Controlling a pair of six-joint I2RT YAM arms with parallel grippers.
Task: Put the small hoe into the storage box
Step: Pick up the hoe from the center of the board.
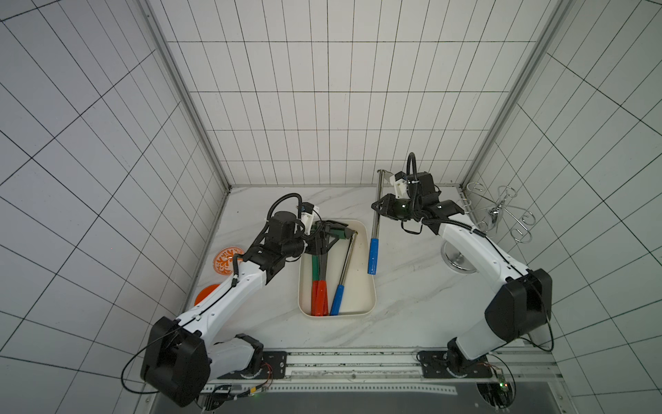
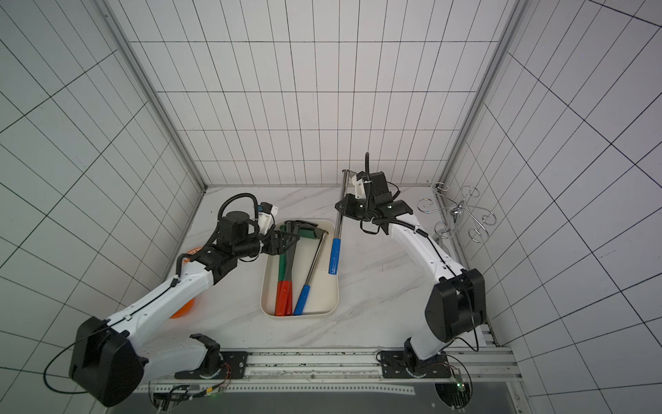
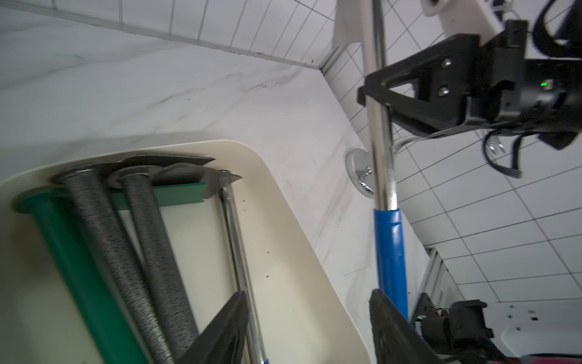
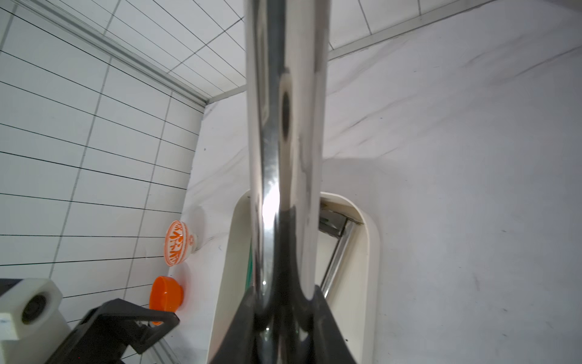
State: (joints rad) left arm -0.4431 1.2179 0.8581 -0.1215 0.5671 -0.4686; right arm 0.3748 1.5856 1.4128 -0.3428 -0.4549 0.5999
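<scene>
Right jaws tight on chrome shaft of small hoe (image 1: 374,231); left jaws apart, empty.

I see the storage box (image 1: 358,283) midway along the surface (image 1: 404,315), nearer its front edge, with four tools (image 1: 324,269) lying lengthwise in it. The small hoe (image 1: 375,222) runs alongside its right wall, outside. A bowl (image 1: 206,292) sits at the left edge, a second bowl (image 1: 225,261) behind it. A wire rack (image 1: 501,211) stands in the back right corner, a disc (image 1: 453,258) before it.

Storage box (image 1: 372,283): the near-right corner of the floor is bare, the left half filled with tools (image 1: 324,272). The left gripper (image 1: 336,234), jaws apart, crowds the far-left corner. The small hoe (image 1: 373,256), clamped in the right gripper (image 1: 377,209), bars the lane beside the right wall. The tabletop (image 1: 404,304) nearer the arm bases is free.
</scene>
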